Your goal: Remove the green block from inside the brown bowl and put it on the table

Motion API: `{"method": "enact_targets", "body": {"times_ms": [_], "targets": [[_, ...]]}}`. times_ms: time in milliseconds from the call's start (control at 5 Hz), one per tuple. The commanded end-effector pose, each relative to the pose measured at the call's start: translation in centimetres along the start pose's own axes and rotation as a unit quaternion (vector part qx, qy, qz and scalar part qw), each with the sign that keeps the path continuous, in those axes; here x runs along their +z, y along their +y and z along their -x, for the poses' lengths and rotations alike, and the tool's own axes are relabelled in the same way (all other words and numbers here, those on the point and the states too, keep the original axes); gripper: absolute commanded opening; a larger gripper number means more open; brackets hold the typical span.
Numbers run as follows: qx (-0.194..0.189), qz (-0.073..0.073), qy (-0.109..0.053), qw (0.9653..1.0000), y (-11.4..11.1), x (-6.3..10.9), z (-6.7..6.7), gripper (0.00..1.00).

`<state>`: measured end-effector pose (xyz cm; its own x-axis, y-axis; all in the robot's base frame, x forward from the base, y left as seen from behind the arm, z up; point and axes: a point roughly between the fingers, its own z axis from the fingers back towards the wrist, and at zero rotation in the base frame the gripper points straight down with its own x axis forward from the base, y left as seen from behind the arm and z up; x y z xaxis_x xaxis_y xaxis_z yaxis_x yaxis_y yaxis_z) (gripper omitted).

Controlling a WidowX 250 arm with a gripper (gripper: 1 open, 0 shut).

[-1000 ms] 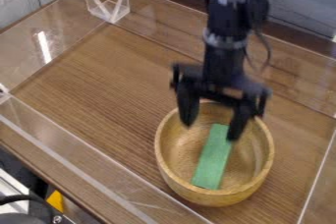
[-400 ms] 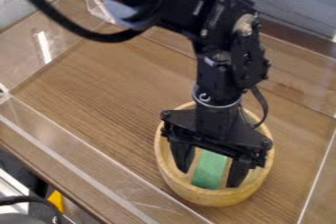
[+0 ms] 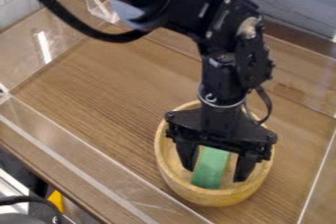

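Note:
The brown bowl (image 3: 174, 174) sits on the table (image 3: 105, 90) near its front right. Inside it lies the green block (image 3: 210, 167), its middle and near end showing between the fingers. My black gripper (image 3: 215, 162) points straight down into the bowl, open, with one finger (image 3: 186, 156) on the block's left and the other (image 3: 246, 165) on its right. The jaws straddle the block; I cannot tell whether they touch it. The block's far end is hidden behind the gripper body.
Clear acrylic walls (image 3: 79, 159) edge the table at the front and left. A small clear acrylic stand (image 3: 108, 5) sits at the back left. The black arm (image 3: 171, 7) reaches in from the upper left, over the table's middle.
The gripper has sunk into the bowl and rolled, so its open fingers now straddle the green block. The arm has swung over into view from the upper left.

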<state>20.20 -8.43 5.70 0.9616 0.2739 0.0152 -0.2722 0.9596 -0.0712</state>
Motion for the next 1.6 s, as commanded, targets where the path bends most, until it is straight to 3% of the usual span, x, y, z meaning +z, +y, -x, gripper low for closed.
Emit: {"method": "enact_targets", "body": {"times_ms": [0,200,600,1000,1400], "targets": [[0.022,0.01,-0.022,0.9995,-0.1,0.6,-1.2,1.0],[0.04,0.011,-0.027,0.9988,0.1,0.5,-1.6,1.0],[0.01,0.014,-0.033,0.9993,-1.0,0.0,-2.7,1.0],[0.015,0.017,-0.037,0.9991,0.8,-0.7,-2.2,1.0],[-0.015,0.021,-0.041,0.9988,1.7,0.4,-2.4,1.0]]}}
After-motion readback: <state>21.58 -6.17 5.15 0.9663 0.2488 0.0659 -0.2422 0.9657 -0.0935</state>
